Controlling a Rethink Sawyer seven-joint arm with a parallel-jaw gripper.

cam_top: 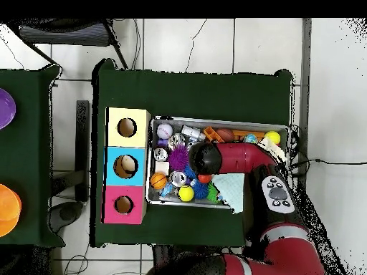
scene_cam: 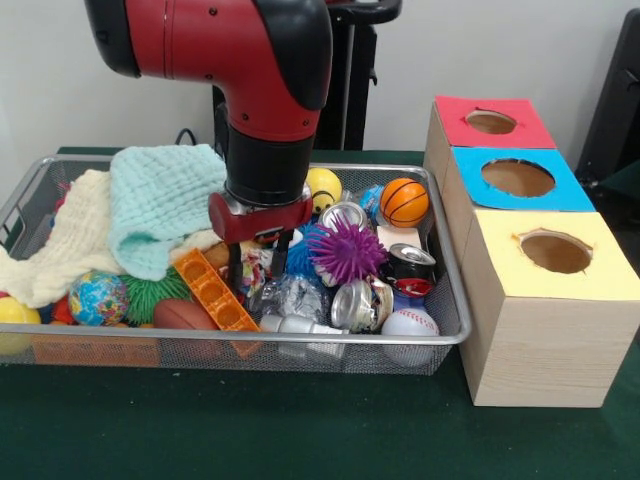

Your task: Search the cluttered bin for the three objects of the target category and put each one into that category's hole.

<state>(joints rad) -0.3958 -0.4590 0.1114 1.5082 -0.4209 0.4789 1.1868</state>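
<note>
The wire mesh bin [scene_cam: 120,341] is full of clutter. My gripper [scene_cam: 259,272] reaches down into its middle, with black fingers [scene_cam: 236,277] spread apart among the items. Around it lie an orange plastic piece [scene_cam: 214,290], a purple spiky ball [scene_cam: 347,250], crumpled foil [scene_cam: 300,295] and several cans [scene_cam: 362,303]. An orange basketball [scene_cam: 404,201], a yellow smiley ball [scene_cam: 323,186], a baseball [scene_cam: 410,325], a globe ball [scene_cam: 98,297] and a brown football [scene_cam: 184,315] also lie in it. In the overhead view the arm [cam_top: 229,156] hides the gripper.
A mint cloth [scene_cam: 163,205] and a cream cloth [scene_cam: 62,245] cover the bin's left part. Three wooden boxes with holes stand beside the bin: red top [scene_cam: 492,122], blue top [scene_cam: 520,178], yellow top [scene_cam: 555,251]. They also show in the overhead view [cam_top: 126,166].
</note>
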